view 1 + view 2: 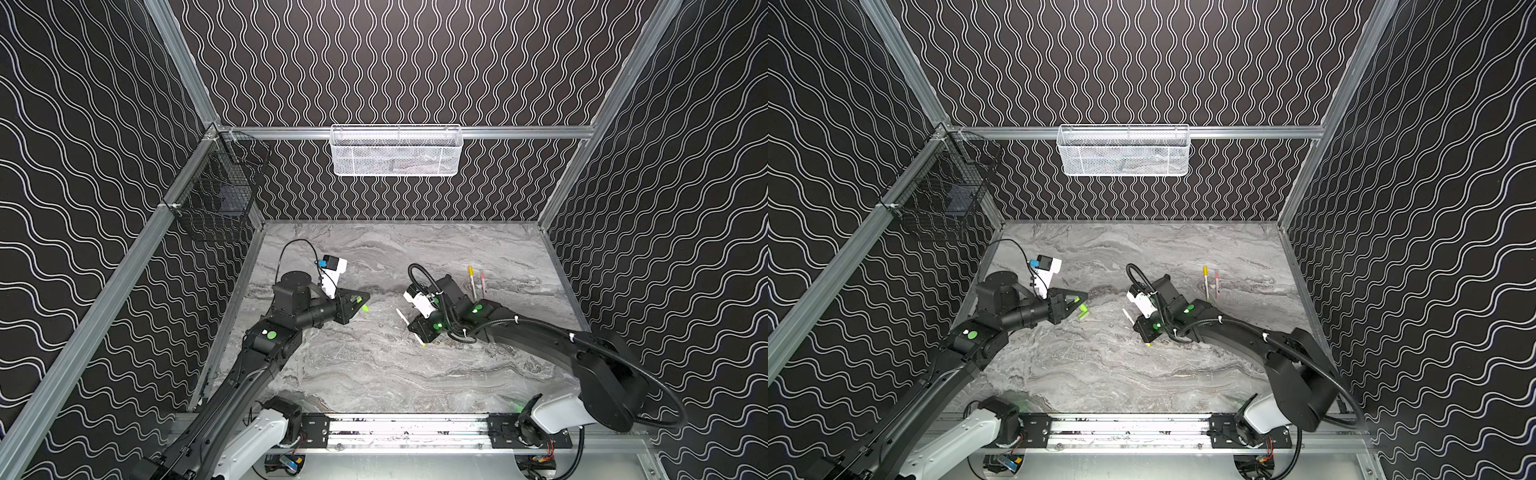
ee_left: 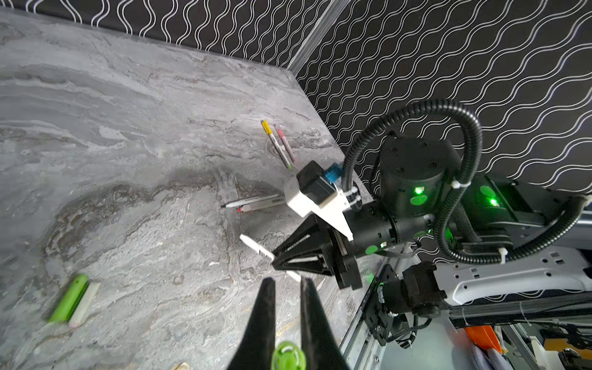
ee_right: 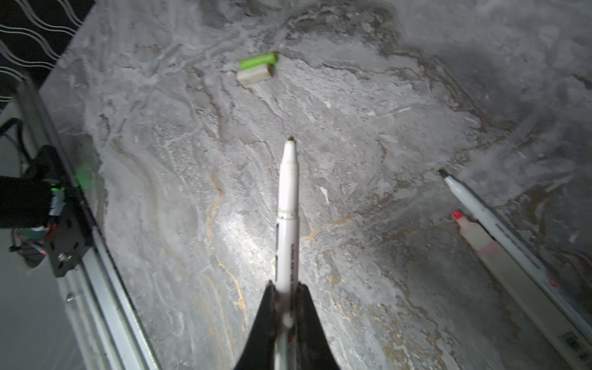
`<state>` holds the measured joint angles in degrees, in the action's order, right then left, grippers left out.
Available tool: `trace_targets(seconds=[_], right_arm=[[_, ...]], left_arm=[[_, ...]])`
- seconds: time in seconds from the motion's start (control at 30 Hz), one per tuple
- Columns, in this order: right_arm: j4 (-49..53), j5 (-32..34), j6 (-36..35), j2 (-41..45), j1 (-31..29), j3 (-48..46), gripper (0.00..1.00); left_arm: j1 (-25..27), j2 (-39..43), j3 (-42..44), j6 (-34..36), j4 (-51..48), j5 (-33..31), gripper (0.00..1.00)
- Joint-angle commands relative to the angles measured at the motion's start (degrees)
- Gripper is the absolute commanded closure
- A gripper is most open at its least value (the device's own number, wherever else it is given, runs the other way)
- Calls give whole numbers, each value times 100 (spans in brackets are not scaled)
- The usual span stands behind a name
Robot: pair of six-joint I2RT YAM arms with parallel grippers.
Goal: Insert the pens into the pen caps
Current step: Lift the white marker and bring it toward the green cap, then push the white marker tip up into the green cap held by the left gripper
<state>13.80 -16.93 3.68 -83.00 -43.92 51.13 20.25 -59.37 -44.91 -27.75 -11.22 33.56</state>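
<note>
Black jaws pressed tight on a white marker pen (image 3: pixel 288 205), the right gripper (image 3: pixel 286 288) holds the slim barrel near its middle, the uncapped dark nib jutting out ahead of the tapered fingers. The left gripper (image 2: pixel 287 283) pinches a lime green cap (image 2: pixel 288 356) deep between its own black fingers, the cap's round end facing the wrist camera. In both top views the two grippers face each other just below the centre of the frame, well apart, with the held pen slanting up and to the left.

On the table ahead of the nib, a second lime green cap (image 3: pixel 258 61) and a pale cap (image 3: pixel 254 74), both short stubby tubes, lie side by side and touching. Near the right gripper two more uncapped white pens, a dark-nibbed pen (image 3: pixel 480 205) and a red-nibbed pen (image 3: pixel 474 237), lie parallel. Right of centre in a top view, a yellow-capped pen (image 1: pixel 471 282) and a pink-capped pen (image 1: pixel 483 283) rest just beside each other on the grey marble-patterned tabletop (image 1: pixel 374 374). A white mesh basket (image 1: pixel 397 153) hangs on the wavy-striped back wall, upper middle.
</note>
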Motion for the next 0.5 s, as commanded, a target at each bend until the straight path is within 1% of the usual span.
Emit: trace_targets(seconds=[0.0, 0.13, 0.3, 0.47], right_arm=[[-462, -708, -237, 366, -11, -174, 91], [-760, -1310, -345, 922, -15, -438, 91], [-1177, -2046, -350, 1398, -11, -620, 90], [-1503, -2441, -311, 1572, -34, -696, 90]], left_arm=[[-132, -115, -38, -260, 633, 456, 100], [-315, -385, -65, -318, 886, 1221, 100], [-320, -574, -17, -575, 1422, 1960, 100], [-320, -573, 65, -733, 1746, 2316, 100]])
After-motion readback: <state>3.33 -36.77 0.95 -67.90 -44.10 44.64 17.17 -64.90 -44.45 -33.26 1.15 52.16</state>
